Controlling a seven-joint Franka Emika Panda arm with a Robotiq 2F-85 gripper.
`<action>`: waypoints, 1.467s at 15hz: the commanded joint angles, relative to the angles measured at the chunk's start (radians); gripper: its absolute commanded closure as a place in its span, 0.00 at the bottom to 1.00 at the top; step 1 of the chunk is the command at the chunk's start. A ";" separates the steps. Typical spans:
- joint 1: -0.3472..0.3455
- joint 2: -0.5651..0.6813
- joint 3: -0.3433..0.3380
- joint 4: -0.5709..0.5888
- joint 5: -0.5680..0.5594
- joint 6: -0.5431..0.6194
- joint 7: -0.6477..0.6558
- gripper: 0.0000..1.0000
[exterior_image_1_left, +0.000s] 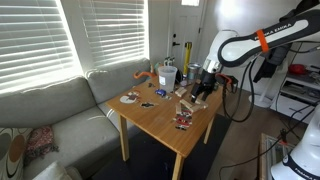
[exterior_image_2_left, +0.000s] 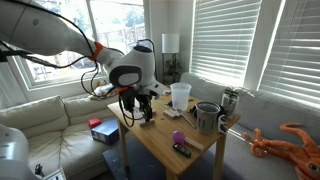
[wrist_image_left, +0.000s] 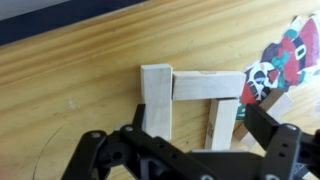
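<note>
In the wrist view several pale wooden blocks (wrist_image_left: 190, 88) lie on the wooden table (wrist_image_left: 70, 85), set as an open frame: one upright block (wrist_image_left: 155, 100) on the left, one across the top, one (wrist_image_left: 222, 122) on the right. My gripper (wrist_image_left: 196, 125) hovers just above them, open, its fingers (wrist_image_left: 265, 125) straddling the gap and the right block, holding nothing. A colourful printed card (wrist_image_left: 285, 60) lies to the right of the blocks. In both exterior views the gripper (exterior_image_1_left: 203, 88) (exterior_image_2_left: 137, 106) hangs low over the blocks (exterior_image_1_left: 188, 99) near a table edge.
On the table stand a white cup (exterior_image_2_left: 180, 95), a metal mug (exterior_image_2_left: 207, 117), small toys (exterior_image_2_left: 180, 147) and a small, long dark object (exterior_image_1_left: 130, 98). A grey sofa (exterior_image_1_left: 50, 105) flanks the table. An orange octopus toy (exterior_image_2_left: 290, 140) lies on the sofa; window blinds hang behind.
</note>
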 joint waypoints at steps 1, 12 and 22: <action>-0.001 -0.044 0.025 0.038 -0.003 -0.058 0.092 0.00; 0.008 0.135 0.131 0.339 -0.018 -0.254 0.523 0.00; 0.028 0.272 0.123 0.377 0.009 -0.217 0.537 0.00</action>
